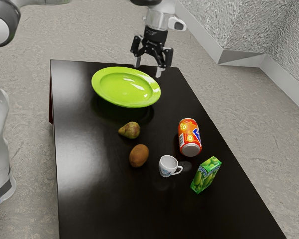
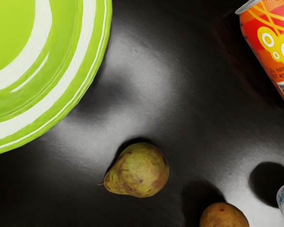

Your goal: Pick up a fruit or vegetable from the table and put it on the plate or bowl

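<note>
**Two fruits lie on the desk point(image 1: 89, 189), end effector point(image 1: 148, 67) empty**

I see my end effector hanging in the air by the far rim of the green plate point(image 1: 126, 86). Its two fingers stand wide apart and there is nothing between them. The pear point(image 1: 129, 130) lies on its side on the dark desk, near the plate's closer rim but apart from it. The brown fruit point(image 1: 138, 155) lies just beside the pear, on the side away from the plate. At the exterior view's right of the brown fruit stands a small white cup point(image 1: 168, 166). Beyond the cup is an orange can point(image 1: 190, 137), which seems to lie on its side, and to the cup's right in that view is a green juice box point(image 1: 206, 174).
</note>
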Robot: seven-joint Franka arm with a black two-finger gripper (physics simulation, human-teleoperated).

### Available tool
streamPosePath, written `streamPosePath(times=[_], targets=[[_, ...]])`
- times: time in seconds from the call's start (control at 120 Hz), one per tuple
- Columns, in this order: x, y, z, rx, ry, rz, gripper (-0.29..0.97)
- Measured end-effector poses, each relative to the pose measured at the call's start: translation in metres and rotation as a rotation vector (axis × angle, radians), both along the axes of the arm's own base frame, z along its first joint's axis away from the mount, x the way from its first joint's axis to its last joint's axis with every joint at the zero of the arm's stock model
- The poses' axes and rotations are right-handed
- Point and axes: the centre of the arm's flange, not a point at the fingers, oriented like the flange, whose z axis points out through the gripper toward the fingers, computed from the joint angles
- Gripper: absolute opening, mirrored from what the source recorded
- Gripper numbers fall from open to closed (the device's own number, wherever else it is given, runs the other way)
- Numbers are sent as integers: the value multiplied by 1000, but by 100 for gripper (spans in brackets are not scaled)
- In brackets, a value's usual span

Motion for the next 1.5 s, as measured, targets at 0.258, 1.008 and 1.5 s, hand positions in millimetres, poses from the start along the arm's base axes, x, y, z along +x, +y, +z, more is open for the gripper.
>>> streamPosePath(times=[0.258,1.008,1.5], targets=[[-2,-24,9,4,9,101,68],[-21,-88,-66,120,3,-310,68],[-20,-73,-144,109,-145,-507,68]])
